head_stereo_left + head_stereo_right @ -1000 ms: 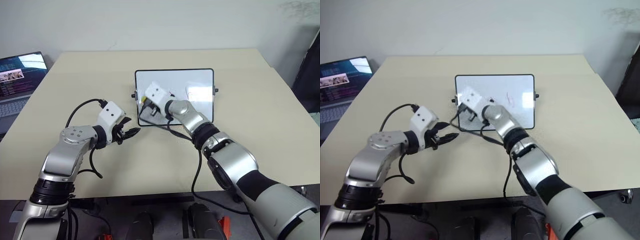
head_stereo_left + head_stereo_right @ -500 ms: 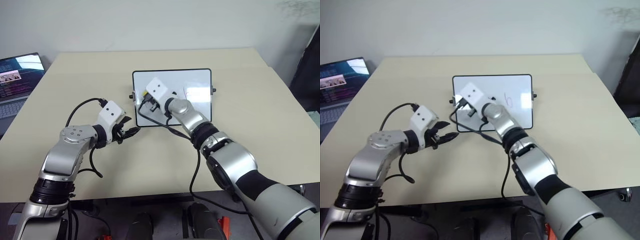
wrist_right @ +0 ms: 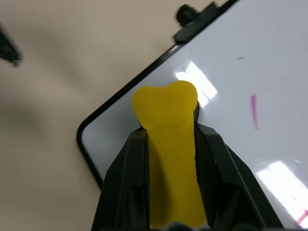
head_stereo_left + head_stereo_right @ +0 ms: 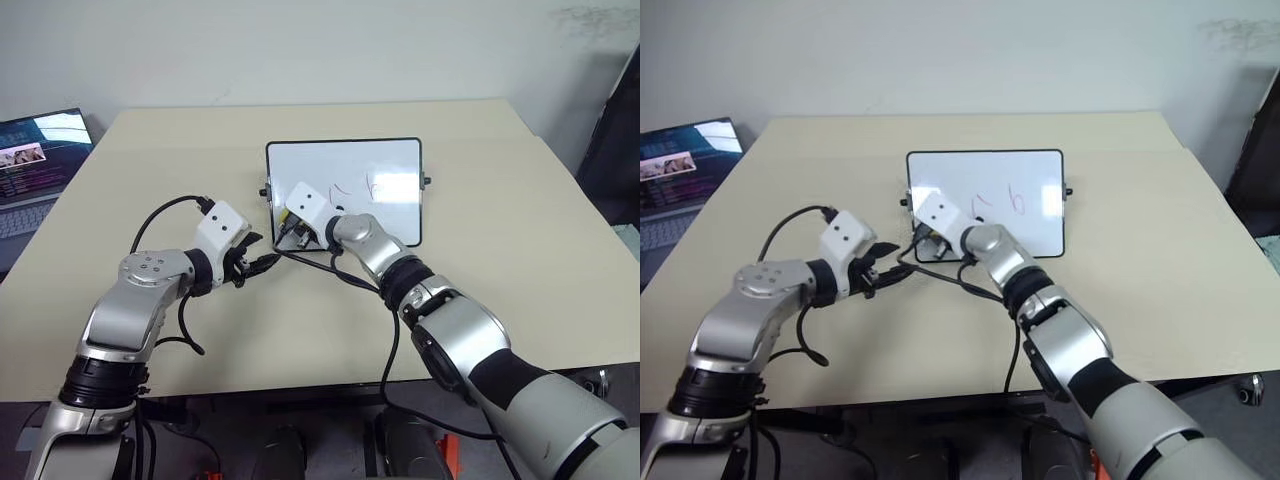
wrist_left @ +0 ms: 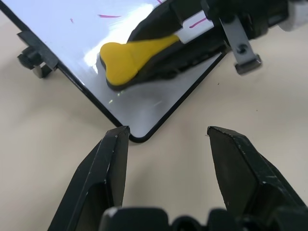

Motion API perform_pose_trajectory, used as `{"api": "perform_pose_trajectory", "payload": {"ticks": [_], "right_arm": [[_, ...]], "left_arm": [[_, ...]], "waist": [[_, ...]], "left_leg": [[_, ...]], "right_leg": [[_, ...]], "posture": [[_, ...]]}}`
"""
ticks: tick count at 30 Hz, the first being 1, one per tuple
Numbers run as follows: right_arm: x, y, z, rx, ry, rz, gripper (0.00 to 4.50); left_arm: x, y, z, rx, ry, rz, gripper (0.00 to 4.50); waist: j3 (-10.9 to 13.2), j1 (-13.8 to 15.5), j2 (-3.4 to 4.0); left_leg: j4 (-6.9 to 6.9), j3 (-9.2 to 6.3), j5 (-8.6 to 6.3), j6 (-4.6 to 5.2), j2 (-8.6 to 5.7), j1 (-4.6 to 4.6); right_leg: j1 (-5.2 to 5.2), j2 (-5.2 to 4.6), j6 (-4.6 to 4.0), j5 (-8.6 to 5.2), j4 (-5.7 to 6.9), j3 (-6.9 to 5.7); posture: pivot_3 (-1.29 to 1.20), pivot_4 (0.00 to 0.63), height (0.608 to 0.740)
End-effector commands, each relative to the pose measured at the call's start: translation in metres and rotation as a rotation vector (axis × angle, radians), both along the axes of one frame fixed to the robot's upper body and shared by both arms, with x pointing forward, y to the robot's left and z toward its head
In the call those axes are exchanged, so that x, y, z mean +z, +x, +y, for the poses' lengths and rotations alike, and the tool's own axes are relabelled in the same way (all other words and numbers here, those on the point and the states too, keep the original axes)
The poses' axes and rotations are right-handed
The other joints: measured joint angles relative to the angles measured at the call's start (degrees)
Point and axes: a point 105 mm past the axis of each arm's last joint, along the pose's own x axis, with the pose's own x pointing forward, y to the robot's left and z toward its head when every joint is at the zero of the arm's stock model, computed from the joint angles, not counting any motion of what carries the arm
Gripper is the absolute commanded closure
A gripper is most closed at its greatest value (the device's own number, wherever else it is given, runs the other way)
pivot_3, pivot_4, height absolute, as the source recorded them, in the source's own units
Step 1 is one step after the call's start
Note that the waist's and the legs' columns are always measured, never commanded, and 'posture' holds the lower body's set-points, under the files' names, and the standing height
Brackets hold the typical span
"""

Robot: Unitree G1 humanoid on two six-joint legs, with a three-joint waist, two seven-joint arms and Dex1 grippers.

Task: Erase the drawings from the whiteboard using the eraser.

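Note:
The whiteboard (image 4: pixel 392 215) lies flat in the middle of the table, a black knob on each short side. Thin reddish drawings (image 4: pixel 1017 198) sit near its centre, and another stroke (image 3: pixel 253 111) shows in the right wrist view. My right gripper (image 3: pixel 168 130) is shut on the yellow eraser (image 3: pixel 168 144), whose tip rests on the board close to its near left corner. The eraser (image 5: pixel 130 55) also shows in the left wrist view. My left gripper (image 5: pixel 166 132) is open and empty, hovering over the table just off that same corner.
An open laptop (image 4: pixel 35 160) stands at the table's far left edge. A black cable (image 4: pixel 335 268) hangs from my right wrist across the board's near edge. A dark chair (image 4: pixel 615 140) stands beyond the right edge of the table.
My right gripper has carried the eraser down and left to the board's near left corner, uncovering the reddish strokes behind it. The left arm has stayed still.

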Motion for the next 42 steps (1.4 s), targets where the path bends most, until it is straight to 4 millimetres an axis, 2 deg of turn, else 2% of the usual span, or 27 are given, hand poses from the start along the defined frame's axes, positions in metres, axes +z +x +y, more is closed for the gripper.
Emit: {"api": "perform_pose_trajectory", "payload": {"ticks": [1, 4, 9, 14, 17, 20, 23, 28, 31, 36, 39, 42], "right_arm": [[0.020, 0.029, -0.050, -0.237, 0.042, -0.038, 3.54], [0.028, 0.033, -0.056, -0.279, 0.092, -0.019, 3.54], [0.028, 0.028, -0.045, -0.225, 0.071, -0.011, 3.54], [0.010, 0.015, -0.026, -0.114, 0.000, 0.023, 3.54], [-0.011, 0.001, -0.015, 0.013, -0.109, 0.091, 3.54], [-0.023, -0.007, -0.014, 0.079, -0.178, 0.132, 3.54], [-0.024, -0.007, -0.017, 0.073, -0.187, 0.135, 3.54], [-0.008, 0.006, -0.027, -0.011, -0.141, 0.082, 3.54], [0.005, 0.008, -0.025, -0.011, -0.101, 0.063, 3.54], [0.036, -0.003, 0.002, 0.119, -0.058, 0.021, 3.54], [0.058, -0.013, 0.021, 0.182, -0.020, -0.019, 3.54], [0.062, -0.013, 0.026, 0.170, -0.012, -0.055, 3.54]], "left_arm": [[0.013, 0.002, -0.002, -0.015, 0.006, -0.047, 1.71], [0.012, 0.003, -0.003, -0.018, 0.006, -0.047, 1.71], [0.012, 0.004, -0.005, -0.025, 0.006, -0.047, 1.71], [0.012, 0.004, -0.005, -0.026, 0.006, -0.046, 1.71], [0.012, 0.003, -0.005, -0.025, 0.005, -0.046, 1.71], [0.012, 0.003, -0.005, -0.026, 0.005, -0.045, 1.71], [0.012, 0.004, -0.005, -0.025, 0.004, -0.045, 1.71], [0.011, 0.004, -0.005, -0.025, 0.003, -0.044, 1.71], [0.012, 0.004, -0.005, -0.025, 0.001, -0.046, 1.71], [0.012, 0.006, 0.002, -0.003, 0.006, -0.050, 1.71], [0.012, 0.008, 0.009, 0.022, 0.011, -0.052, 1.71], [0.011, 0.008, 0.011, 0.026, 0.013, -0.054, 1.71]], "waist": [[0.00, 0.68, 0.00], [-0.03, 1.12, -0.06], [-0.05, 0.88, -0.08], [-0.05, 0.53, -0.08], [-0.05, -0.15, -0.08], [-0.05, -0.64, -0.08], [-0.05, -0.63, -0.08], [-0.05, -0.58, -0.08], [-0.05, -0.55, -0.08], [-0.02, -0.46, -0.07], [0.00, -0.51, -0.06], [0.01, -0.63, -0.05]], "left_leg": [[0.00, 0.00, 0.03, 0.04, -0.01, -0.01], [0.01, -0.01, 0.09, 0.13, -0.02, -0.07], [-0.07, 0.01, 0.09, 0.14, 0.01, -0.07], [-0.08, 0.02, 0.09, 0.14, 0.03, -0.07], [-0.10, 0.04, 0.08, 0.13, 0.07, -0.06], [-0.12, 0.04, 0.08, 0.13, 0.11, -0.05], [-0.13, 0.04, 0.08, 0.13, 0.13, -0.03], [-0.12, 0.04, 0.08, 0.13, 0.13, -0.03], [-0.12, 0.03, 0.08, 0.13, 0.13, -0.03], [-0.09, 0.04, 0.09, 0.13, 0.13, -0.07], [-0.12, 0.02, 0.08, 0.13, 0.14, -0.26], [-0.19, 0.04, 0.06, 0.10, 0.17, -0.74]], "right_leg": [[0.00, 0.00, -0.02, 0.01, -0.01, 0.00], [0.00, 0.00, -0.32, -0.15, -0.05, 0.00], [-0.05, 0.01, -0.21, -0.09, -0.06, 0.00], [-0.05, 0.04, -0.09, -0.02, -0.08, 0.01], [-0.06, 0.08, -0.08, -0.02, -0.09, 0.01], [-0.06, 0.11, -0.07, -0.01, -0.09, 0.00], [-0.06, 0.14, -0.07, -0.01, -0.06, 0.00], [-0.06, 0.14, -0.07, -0.01, -0.07, 0.00], [-0.06, 0.14, -0.08, -0.01, -0.07, 0.00], [-0.08, 0.14, -0.30, -0.13, -0.08, 0.01], [-0.29, 0.15, -0.07, 0.00, -0.08, -0.02], [-0.81, 0.16, -0.20, 0.07, -0.08, -0.01]], "posture": [[0.00, 0.150, 0.740], [0.00, 0.150, 0.740], [0.00, 0.150, 0.740], [0.00, 0.150, 0.740], [0.00, 0.150, 0.740], [0.00, 0.150, 0.740], [0.00, 0.150, 0.740], [0.00, 0.150, 0.740], [0.00, 0.150, 0.740], [0.00, 0.150, 0.740], [0.00, 0.150, 0.740], [0.00, 0.150, 0.740]]}}
